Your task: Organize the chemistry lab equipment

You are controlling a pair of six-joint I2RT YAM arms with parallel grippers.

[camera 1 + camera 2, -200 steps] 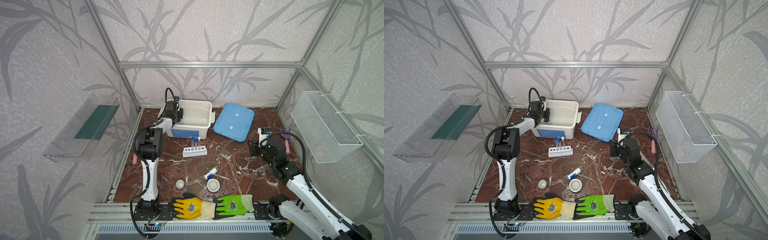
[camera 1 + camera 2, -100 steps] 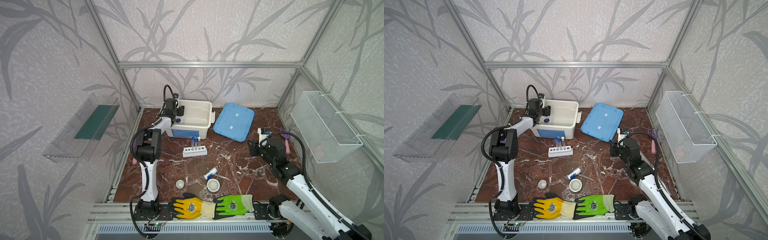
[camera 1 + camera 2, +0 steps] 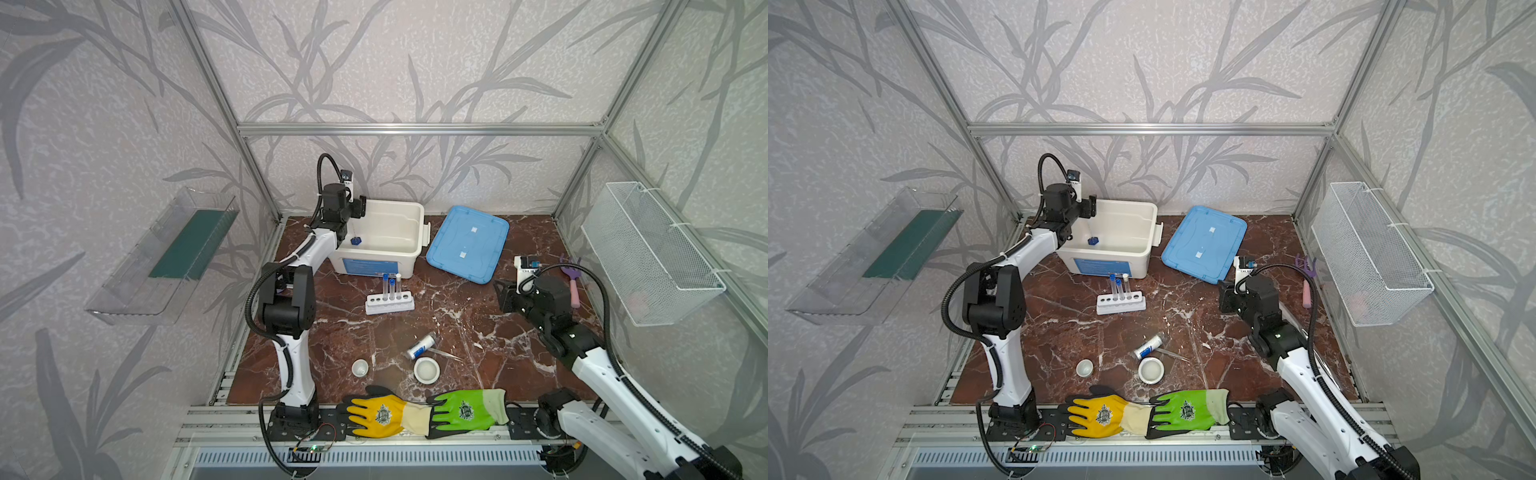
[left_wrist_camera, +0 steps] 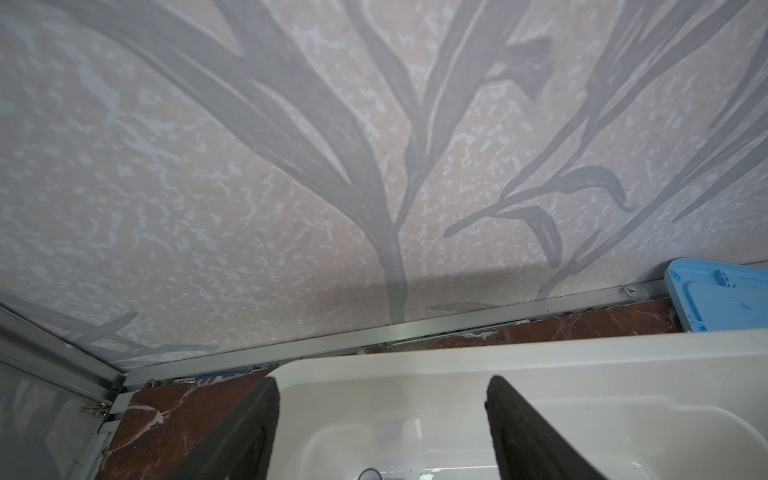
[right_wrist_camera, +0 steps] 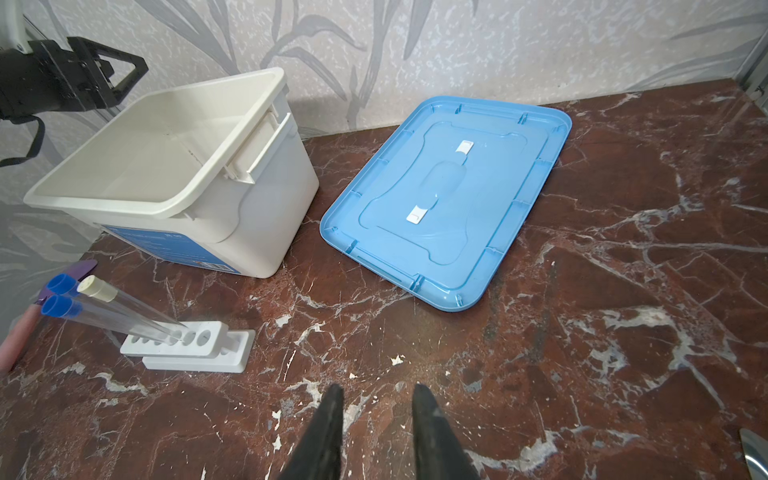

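My left gripper (image 3: 360,206) hangs open over the back left corner of the white bin (image 3: 399,249); in the left wrist view its fingers (image 4: 257,415) are wide apart with nothing between them. The small blue-based vessel (image 3: 355,240) sits inside the bin below it. The white rack (image 3: 389,301) holds three capped test tubes (image 3: 391,286). A blue-labelled vial (image 3: 420,345), tweezers (image 3: 444,354) and two white dishes (image 3: 360,367) (image 3: 427,370) lie towards the front. My right gripper (image 5: 376,395) hovers well above bare marble at the right, jaws slightly apart and empty.
A blue lid (image 3: 467,243) lies flat right of the bin. A purple rake (image 3: 571,278) lies near the wire basket (image 3: 648,253) on the right wall. Yellow and green gloves (image 3: 424,411) sit on the front rail. A clear shelf (image 3: 166,253) hangs on the left wall.
My left jaws have opened and the gripper has lifted straight up over the bin, leaving the blue-based vessel inside. The right arm has not moved.
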